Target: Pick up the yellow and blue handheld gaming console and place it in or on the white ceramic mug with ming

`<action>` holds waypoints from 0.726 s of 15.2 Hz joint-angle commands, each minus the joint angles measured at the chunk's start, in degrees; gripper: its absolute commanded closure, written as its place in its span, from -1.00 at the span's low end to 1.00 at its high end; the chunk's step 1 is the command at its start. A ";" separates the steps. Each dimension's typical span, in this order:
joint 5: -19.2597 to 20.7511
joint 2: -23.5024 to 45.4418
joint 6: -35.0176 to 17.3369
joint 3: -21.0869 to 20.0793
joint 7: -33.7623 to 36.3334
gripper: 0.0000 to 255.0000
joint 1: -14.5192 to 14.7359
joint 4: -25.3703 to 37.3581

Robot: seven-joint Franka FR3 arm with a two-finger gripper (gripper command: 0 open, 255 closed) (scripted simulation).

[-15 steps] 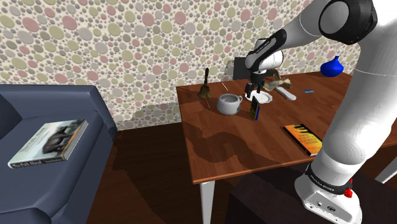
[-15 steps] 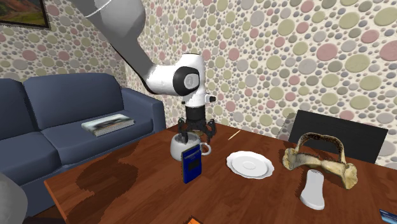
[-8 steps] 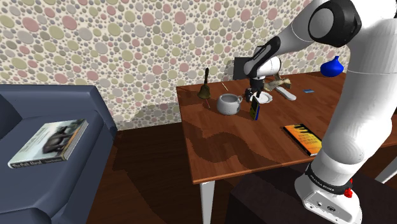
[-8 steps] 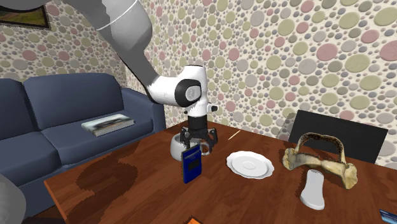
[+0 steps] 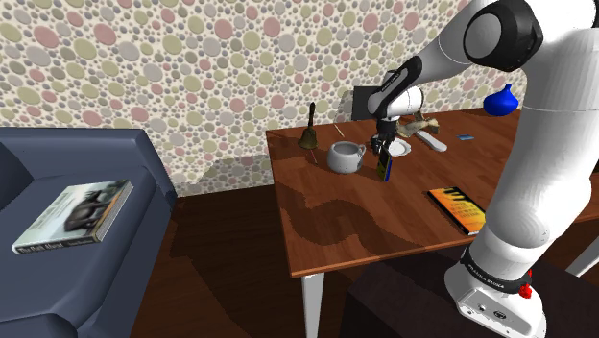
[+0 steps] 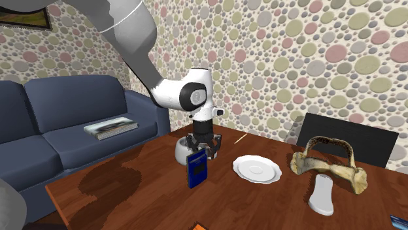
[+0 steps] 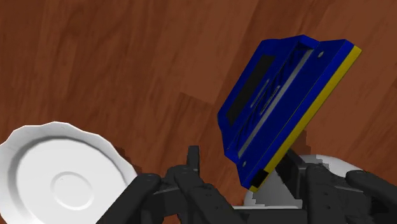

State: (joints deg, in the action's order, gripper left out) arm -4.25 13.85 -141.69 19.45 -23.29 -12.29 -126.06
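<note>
Blue console with yellow edge

Seen from across the worktop, the hand and the upright blue console cover most of the white mug; just its rounded side peeks out. Looking along the hand, the mug is a white sliver behind the console's lower corner and the black fingers, and the white plate runs off the picture's edge. A blue thing in the second exterior view's lower right corner is clipped. The title on the book lying on the sofa is too small to read.
</note>
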 commanded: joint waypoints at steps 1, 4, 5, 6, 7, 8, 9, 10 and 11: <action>0.00 0.00 0.00 0.00 0.00 1.00 0.00 0.00; 0.00 0.00 0.00 0.00 0.00 1.00 0.00 0.00; 0.00 -0.01 0.00 0.00 -0.01 1.00 0.00 -0.01; 0.00 -0.01 0.00 0.00 0.00 1.00 0.00 -0.01; -0.01 0.01 0.00 0.00 -0.01 1.00 0.00 0.01; -0.01 0.01 0.01 0.00 -0.01 1.00 -0.01 0.02; 0.00 0.00 -0.01 0.00 0.00 1.00 0.00 -0.01; 0.32 -0.59 0.67 0.13 0.20 1.00 0.10 0.11; 0.63 -1.16 1.35 0.24 0.40 1.00 0.19 0.26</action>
State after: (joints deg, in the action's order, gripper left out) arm -3.84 13.05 -140.86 19.62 -23.04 -12.17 -125.97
